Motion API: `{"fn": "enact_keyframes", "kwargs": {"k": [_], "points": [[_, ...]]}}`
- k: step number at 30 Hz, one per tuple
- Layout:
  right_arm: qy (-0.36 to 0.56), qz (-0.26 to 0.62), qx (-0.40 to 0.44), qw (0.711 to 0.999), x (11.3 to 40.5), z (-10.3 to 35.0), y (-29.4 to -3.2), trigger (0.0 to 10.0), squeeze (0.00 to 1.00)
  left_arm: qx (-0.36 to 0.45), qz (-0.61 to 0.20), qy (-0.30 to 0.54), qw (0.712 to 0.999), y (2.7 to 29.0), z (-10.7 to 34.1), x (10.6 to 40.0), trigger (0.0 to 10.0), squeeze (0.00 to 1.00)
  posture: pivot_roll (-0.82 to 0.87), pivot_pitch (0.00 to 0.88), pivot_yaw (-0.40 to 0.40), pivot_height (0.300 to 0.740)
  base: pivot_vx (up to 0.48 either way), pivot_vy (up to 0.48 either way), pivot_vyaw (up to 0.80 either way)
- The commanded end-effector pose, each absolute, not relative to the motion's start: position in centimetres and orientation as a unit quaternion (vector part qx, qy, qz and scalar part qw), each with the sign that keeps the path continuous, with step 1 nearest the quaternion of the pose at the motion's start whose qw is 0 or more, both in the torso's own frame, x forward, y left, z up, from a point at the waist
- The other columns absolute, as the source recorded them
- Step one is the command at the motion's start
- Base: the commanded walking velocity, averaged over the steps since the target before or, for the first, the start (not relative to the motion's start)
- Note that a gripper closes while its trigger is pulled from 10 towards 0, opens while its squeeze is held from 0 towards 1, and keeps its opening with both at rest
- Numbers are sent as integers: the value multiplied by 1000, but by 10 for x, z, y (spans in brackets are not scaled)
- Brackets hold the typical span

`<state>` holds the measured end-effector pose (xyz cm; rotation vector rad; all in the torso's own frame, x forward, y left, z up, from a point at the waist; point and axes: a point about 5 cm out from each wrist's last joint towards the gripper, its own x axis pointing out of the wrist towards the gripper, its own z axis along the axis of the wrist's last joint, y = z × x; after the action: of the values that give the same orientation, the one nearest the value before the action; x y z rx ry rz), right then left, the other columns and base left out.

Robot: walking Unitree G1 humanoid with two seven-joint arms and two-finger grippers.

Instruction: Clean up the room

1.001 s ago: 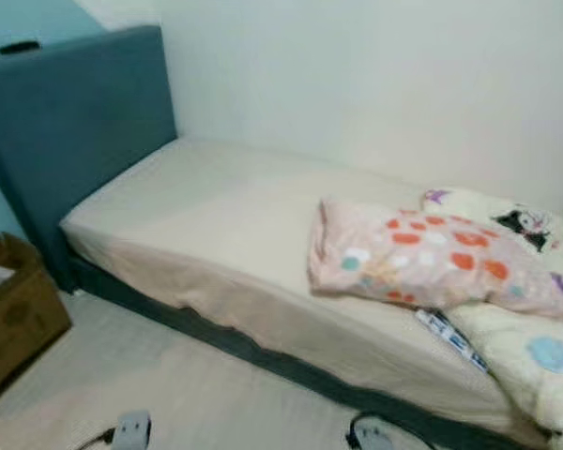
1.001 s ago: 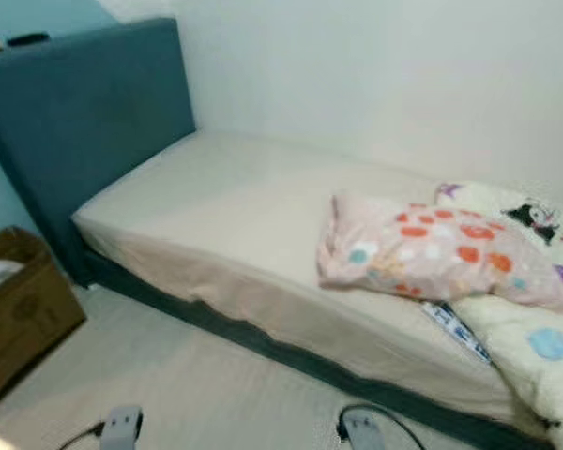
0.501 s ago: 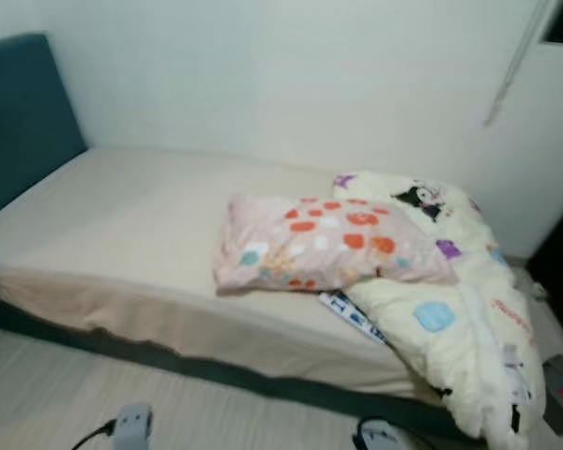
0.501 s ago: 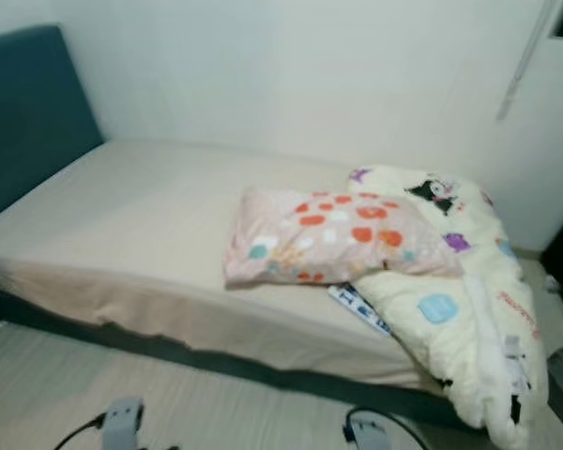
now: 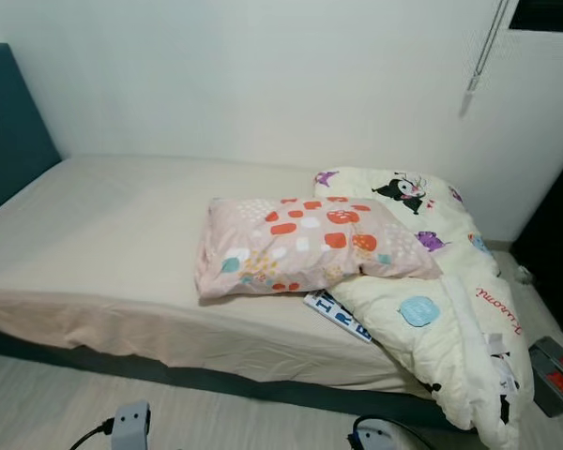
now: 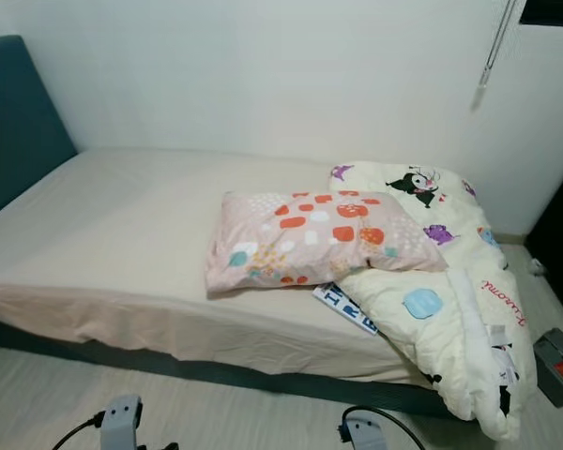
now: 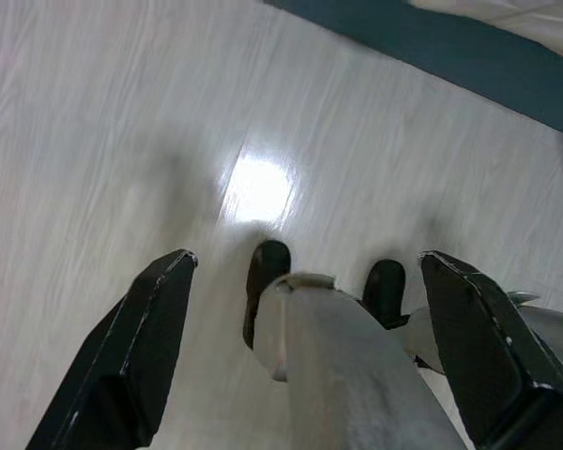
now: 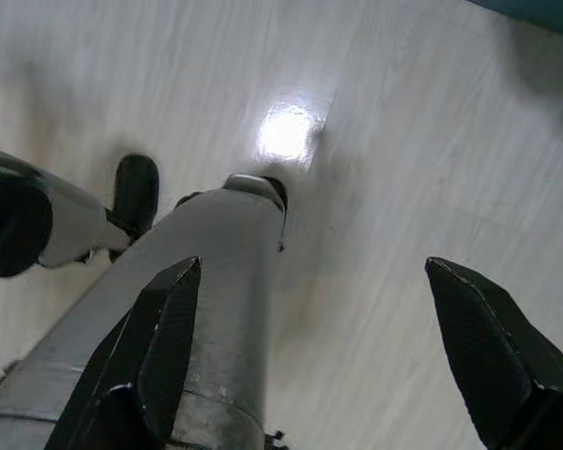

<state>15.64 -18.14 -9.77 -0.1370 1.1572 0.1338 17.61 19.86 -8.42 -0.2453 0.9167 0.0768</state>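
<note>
A pink pillow with orange and white spots lies across the middle of the bed, which has a beige sheet. A cream blanket with cartoon prints is bunched at the bed's right end and hangs over its edge toward the floor. A blue and white flat item pokes out from under the pillow and blanket. My left gripper and right gripper hang low over the floor beside my legs, both open with nothing between their fingers.
A teal headboard stands at the bed's left end, and a white wall runs behind it. A blind cord hangs at the upper right. A grey and red object lies on the pale floor by a dark opening.
The camera has swung to the right: the headboard slid to the left edge, the cardboard box left the picture, and the blanket's hanging end came in. Pillow and blanket have not moved.
</note>
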Motion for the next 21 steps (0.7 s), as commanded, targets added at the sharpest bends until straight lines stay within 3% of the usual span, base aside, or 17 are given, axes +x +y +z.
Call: {"fn": "enact_keyframes", "kwargs": {"k": [1,12,17,21], "points": [[552,65,-68,829,154,-99,-182,10000,0,-122,40,439,889,199,-85,175,10000,0,-19,0,-7,705,390,0,0],[550,68,-69,830,155,-98,-182,10000,0,-134,49,437,888,200,-85,172,10000,0,-9,0,-21,705,393,0,0],[500,41,9,865,174,-90,-177,10000,0,-137,50,436,888,199,-86,171,10000,0,-10,0,-21,705,376,0,0],[486,32,24,873,181,-87,-177,10000,0,-137,50,436,888,199,-86,171,10000,0,-10,0,-21,705,351,0,0]]}}
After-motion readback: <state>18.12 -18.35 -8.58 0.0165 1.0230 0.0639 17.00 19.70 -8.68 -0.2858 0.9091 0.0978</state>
